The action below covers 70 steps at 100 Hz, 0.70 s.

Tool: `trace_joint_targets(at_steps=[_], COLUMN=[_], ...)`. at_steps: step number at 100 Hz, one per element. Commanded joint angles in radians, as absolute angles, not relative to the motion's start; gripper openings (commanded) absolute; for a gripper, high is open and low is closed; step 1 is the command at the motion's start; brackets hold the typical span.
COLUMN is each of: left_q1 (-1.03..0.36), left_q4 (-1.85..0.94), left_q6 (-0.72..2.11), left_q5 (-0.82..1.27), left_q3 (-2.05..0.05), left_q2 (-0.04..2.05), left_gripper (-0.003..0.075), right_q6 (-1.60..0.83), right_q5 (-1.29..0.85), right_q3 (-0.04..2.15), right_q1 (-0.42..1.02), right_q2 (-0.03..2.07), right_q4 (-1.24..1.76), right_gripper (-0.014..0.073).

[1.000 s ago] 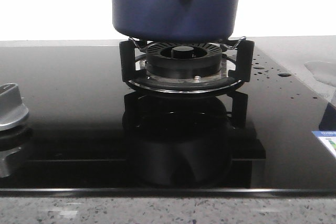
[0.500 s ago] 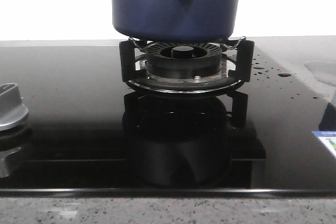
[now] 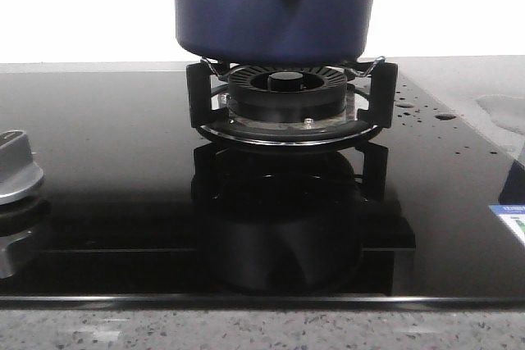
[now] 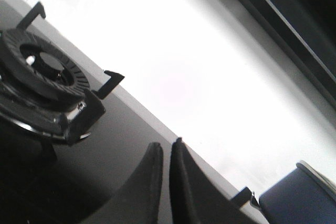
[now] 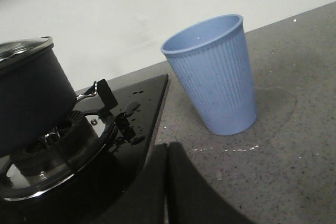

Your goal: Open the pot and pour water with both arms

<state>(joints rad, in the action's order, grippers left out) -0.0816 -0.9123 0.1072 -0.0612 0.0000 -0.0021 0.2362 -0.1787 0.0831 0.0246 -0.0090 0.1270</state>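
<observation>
Nothing has visibly moved in the front view since a second ago: the pot (image 3: 276,7) sits as before on the burner (image 3: 286,96) of the black cooktop (image 3: 107,170). Seen from its wrist, the left gripper (image 4: 166,150) has its fingers pressed almost together, holding nothing, above the cooktop between a second, bare burner (image 4: 44,74) and the pot. The right gripper (image 5: 167,153) is likewise closed and empty, low over the cooktop's edge, near a blue cup (image 5: 215,74) standing on the grey counter (image 5: 294,129).
</observation>
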Motion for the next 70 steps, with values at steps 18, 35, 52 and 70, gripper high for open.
trace_joint_targets(at_steps=[18,35,52,70], left_q1=[-0.08,-0.092,-0.158,-0.224], left_q4=[-0.711,-0.719,-1.007,-1.511], left_q6=[0.102,0.116,0.437,0.964], left_q5=[0.293,0.432,0.574,0.8], left_q3=[-0.202,-0.322,-0.437,-0.551], left_q2=[0.043,0.243,0.452,0.674], left_gripper=[-0.002,-0.0018,-0.0004,-0.0004], right_q6=[0.234,0.234,0.128,-0.046], right_q5=[-0.591,-0.886,-1.033,-1.004], right_q3=[0.406,0.607,0.743,0.79], right_q1=[0.019,0.019,0.019,0.019], right_q2=[0.143,0.327,0.471,0.497], right_q4=[0.129,0.156,0.32,0.533], right_gripper=[-0.0064,-0.0064,-0.0064,-0.0066])
